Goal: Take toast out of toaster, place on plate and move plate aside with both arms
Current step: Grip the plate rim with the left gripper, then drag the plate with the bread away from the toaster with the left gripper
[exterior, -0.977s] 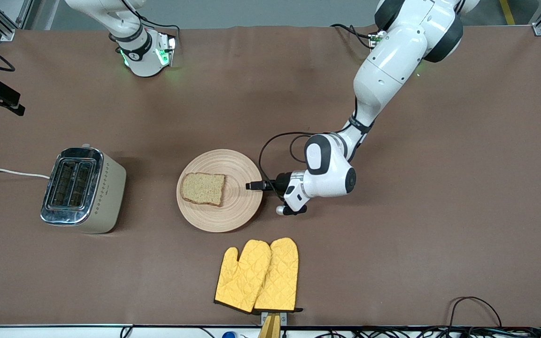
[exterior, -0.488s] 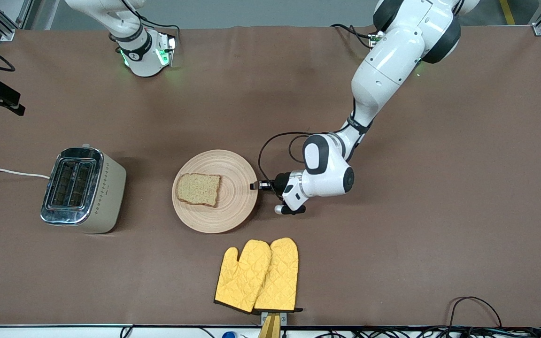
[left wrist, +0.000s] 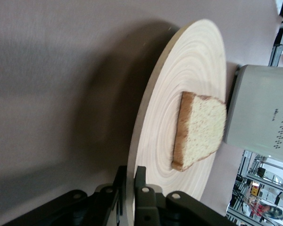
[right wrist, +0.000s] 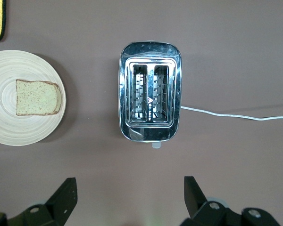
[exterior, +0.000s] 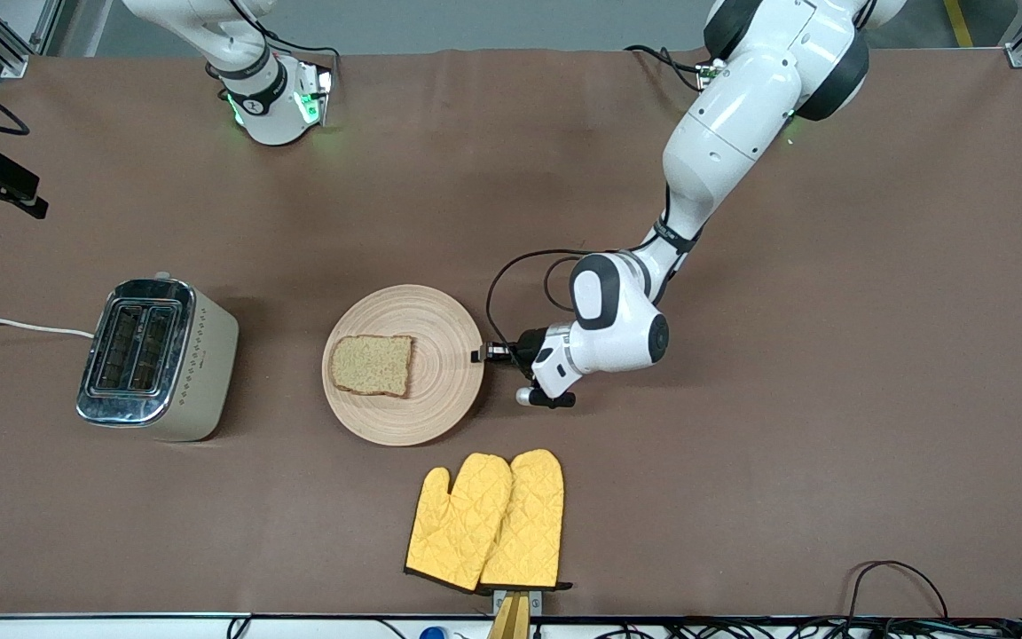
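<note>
The toast (exterior: pixel 372 365) lies flat on the plate (exterior: pixel 440 399), toward the toaster's side of centre, crust edge turned to the left arm's end of the table. Both toaster (exterior: pixel 156 358) slots stand empty in the right wrist view, so the first two parts of the task read as complete; only the shifting of the plate appears to remain.

The left gripper (exterior: pixel 481 354) is low at the plate's rim, on the side toward the left arm's end of the table. Its fingers (left wrist: pixel 140 181) are closed down with the thin wooden edge pinched between them, as the left wrist view shows. The edge grip is judged sensible: it keeps clear of the toast and lets the plate be dragged or lifted by its rim.

The right gripper (right wrist: pixel 131 200) hangs high over the table beside the toaster, fingers spread wide and holding nothing; that arm waits.

A pair of yellow oven mitts (exterior: pixel 486 522) lies near the front camera, just apart from the plate, untouched.

Lettering: a small dark mark shows on the toaster's cream side in the left wrist view, too small to read. No other writing is legible.
</note>
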`<state>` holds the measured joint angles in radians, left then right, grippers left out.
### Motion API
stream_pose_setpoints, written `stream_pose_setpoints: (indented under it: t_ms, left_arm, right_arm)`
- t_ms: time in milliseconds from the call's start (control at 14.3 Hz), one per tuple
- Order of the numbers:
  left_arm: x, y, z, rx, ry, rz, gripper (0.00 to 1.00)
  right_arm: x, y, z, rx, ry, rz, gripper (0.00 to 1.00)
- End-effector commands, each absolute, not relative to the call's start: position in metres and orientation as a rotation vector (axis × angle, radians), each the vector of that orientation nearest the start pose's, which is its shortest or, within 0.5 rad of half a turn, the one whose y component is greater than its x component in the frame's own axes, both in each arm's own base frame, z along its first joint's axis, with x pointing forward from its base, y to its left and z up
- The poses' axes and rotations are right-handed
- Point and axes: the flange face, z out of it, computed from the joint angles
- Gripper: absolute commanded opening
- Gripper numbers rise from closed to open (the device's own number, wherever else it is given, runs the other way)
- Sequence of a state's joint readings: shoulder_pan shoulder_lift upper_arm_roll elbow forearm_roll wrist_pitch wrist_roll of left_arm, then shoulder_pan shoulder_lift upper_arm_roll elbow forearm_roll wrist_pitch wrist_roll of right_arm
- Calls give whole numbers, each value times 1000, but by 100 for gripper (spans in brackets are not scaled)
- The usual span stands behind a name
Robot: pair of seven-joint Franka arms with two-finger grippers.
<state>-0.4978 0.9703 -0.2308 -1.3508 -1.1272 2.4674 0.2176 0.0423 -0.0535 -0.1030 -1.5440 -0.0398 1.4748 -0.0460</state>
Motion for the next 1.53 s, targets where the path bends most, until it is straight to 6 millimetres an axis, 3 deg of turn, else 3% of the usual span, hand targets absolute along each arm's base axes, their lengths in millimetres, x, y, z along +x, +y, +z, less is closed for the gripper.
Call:
stream_pose_setpoints:
  t_ms: [0, 279, 488, 767, 1047, 1256, 1465]
  left_arm:
    - [606, -453, 212, 2204, 84, -82, 0]
    - [636, -380, 258, 2206, 64, -84, 0]
    - [671, -276, 272, 2203, -49, -158, 0]
    - [685, -154, 261, 2116, -164, -202, 0]
    - [687, -30, 239, 2115, -224, -130, 0]
    - [679, 42, 214, 2139, -217, -97, 0]
    - [667, 103, 206, 2127, -163, -68, 0]
  right_arm:
    - [523, -36, 657, -3189, 49, 33, 100]
    - [523, -36, 657, -3189, 44, 33, 100]
    - [523, -35, 657, -3188, 44, 33, 100]
    - [523, -34, 657, -3186, 51, 37, 100]
    - [524, -31, 656, -3181, 45, 37, 100]
    - [524, -27, 657, -3180, 35, 32, 100]
    - [523, -29, 656, -3180, 33, 39, 100]
